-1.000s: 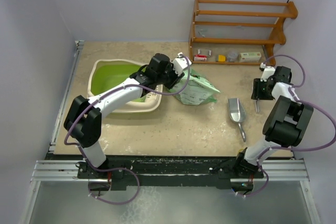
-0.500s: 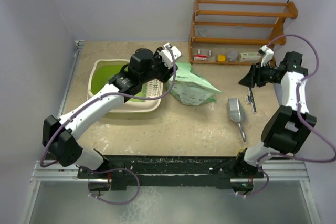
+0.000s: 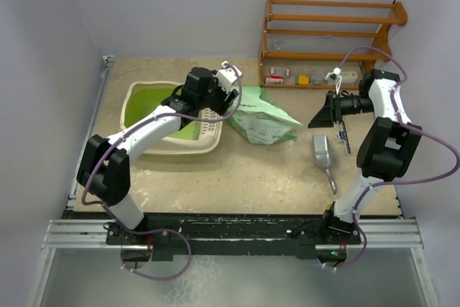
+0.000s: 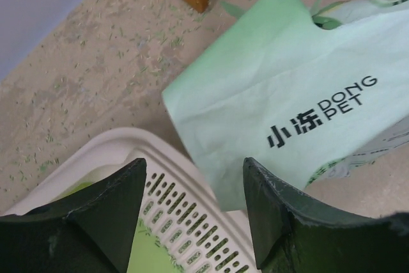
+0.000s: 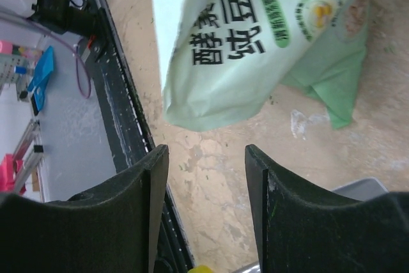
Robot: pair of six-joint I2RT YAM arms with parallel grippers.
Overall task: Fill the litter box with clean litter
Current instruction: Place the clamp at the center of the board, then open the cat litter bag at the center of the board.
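Bag (image 3: 267,121) out of L jaws, now wider | R jaws swung nearer

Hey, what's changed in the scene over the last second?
The left gripper opened and shifted slightly from the top of the pale green printed plastic bag toward the cream plastic litter box with a lime-green inside, apparently letting the bag go. The right gripper swung in from the far right and now faces the bag, jaws open. The litter box, the bag and the grey metal scoop stayed about where they were.
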